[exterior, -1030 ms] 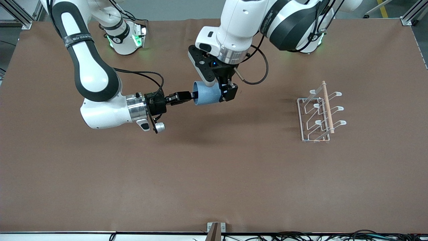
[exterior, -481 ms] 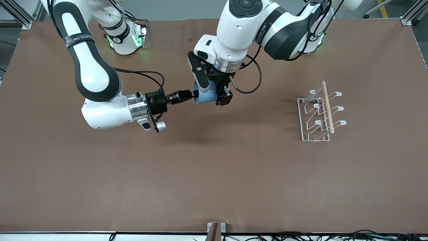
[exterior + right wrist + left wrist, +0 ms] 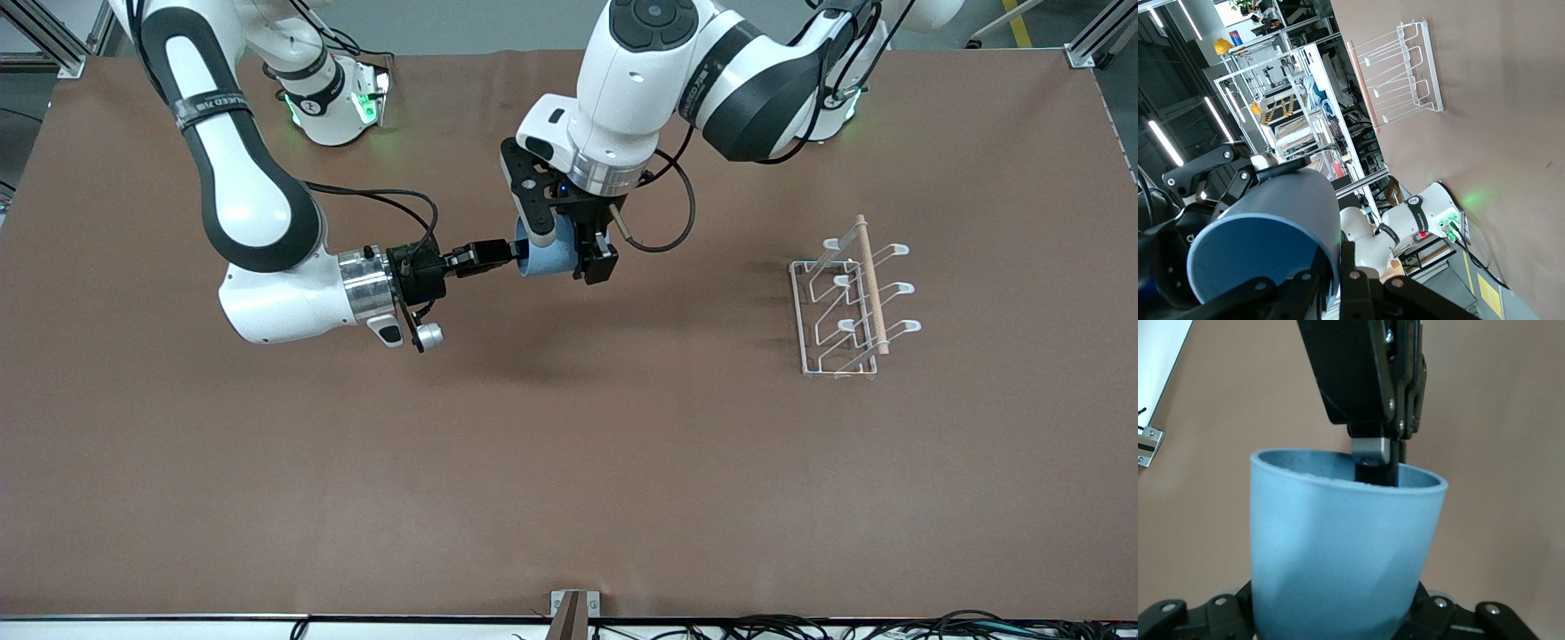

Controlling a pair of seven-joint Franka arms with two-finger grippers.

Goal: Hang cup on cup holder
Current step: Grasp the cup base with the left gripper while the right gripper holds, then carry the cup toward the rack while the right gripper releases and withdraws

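The right hand (image 3: 514, 255) sits just left of the centre of the front view, up in the air over the tabletop (image 3: 569, 462), reaching sideways from its arm, which enters from the upper left. Its fingers are clenched on the rim of the cup (image 3: 544, 256): in the left wrist view one dark finger (image 3: 1373, 463) goes down inside the cup's (image 3: 1338, 553) mouth, against the inner wall. In the right wrist view the cup (image 3: 1265, 250) fills the lower left, its open mouth turned toward the camera, with the right hand's own fingers (image 3: 1358, 283) closed at its edge.

The left hand (image 3: 573, 253) comes down from above, from the arm that enters at the upper right of the front view, and it grasps the same cup across its body, one finger on each side. In the left wrist view the black finger mounts show at the bottom edge on both sides of the cup. So both hands hold the light-blue cup together; it lies on its side in the air, its wide mouth toward the right hand.

The cup holder (image 3: 845, 302) stands on the tabletop at the right of the front view, toward the left arm's end and well apart from both hands. Its white wire prongs carry nothing, and a wooden rod (image 3: 871, 284) runs along its top. In the right wrist view the cup holder (image 3: 1405, 73) appears at the top centre.
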